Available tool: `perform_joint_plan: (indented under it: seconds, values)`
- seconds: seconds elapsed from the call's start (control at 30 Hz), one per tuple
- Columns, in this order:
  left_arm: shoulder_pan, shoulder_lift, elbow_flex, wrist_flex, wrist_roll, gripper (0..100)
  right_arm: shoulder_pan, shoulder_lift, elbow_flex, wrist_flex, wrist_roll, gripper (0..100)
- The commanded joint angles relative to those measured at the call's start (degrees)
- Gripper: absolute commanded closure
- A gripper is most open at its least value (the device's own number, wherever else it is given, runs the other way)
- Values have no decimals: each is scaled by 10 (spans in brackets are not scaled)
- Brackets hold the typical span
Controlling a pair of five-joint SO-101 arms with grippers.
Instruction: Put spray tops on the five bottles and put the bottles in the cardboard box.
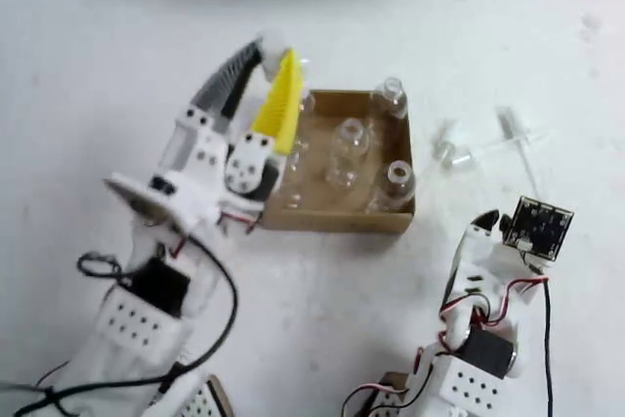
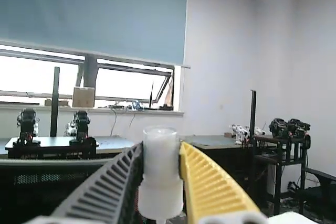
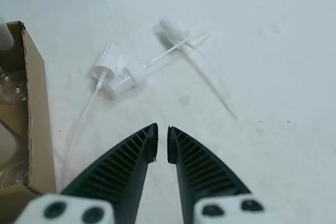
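My left gripper (image 1: 274, 54), with one yellow and one black finger, is shut on a white spray top (image 1: 276, 43) and holds it above the far left corner of the cardboard box (image 1: 337, 217). In the left wrist view the spray top (image 2: 160, 182) stands upright between the fingers (image 2: 210, 182). Several clear bottles without tops stand in the box, among them one (image 1: 349, 141) in the middle. My right gripper (image 3: 161, 144) is slightly open and empty, just above the table to the right of the box. Beyond it lie three loose spray tops (image 3: 123, 81), (image 3: 105, 62), (image 3: 170, 27) with their thin tubes.
The white table (image 1: 117, 56) has open room on the left and at the front middle. The box's cardboard wall (image 3: 37, 103) stands close beside the right gripper. Loose cables (image 1: 98, 266) lie by the left arm's base.
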Motion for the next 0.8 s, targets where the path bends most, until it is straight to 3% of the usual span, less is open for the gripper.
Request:
perform_joint_plan:
  seconds: [0.0,0.37,0.77]
  values:
    - [5,36,-1,-30,-3,969,8,-3,-2,-13,2,981]
    - [-8,36,82,-99,-3,969,7,-3,-2,-14,2,981]
    - [-8,36,127,-105,-3,969,7,-3,-2,-14,2,981]
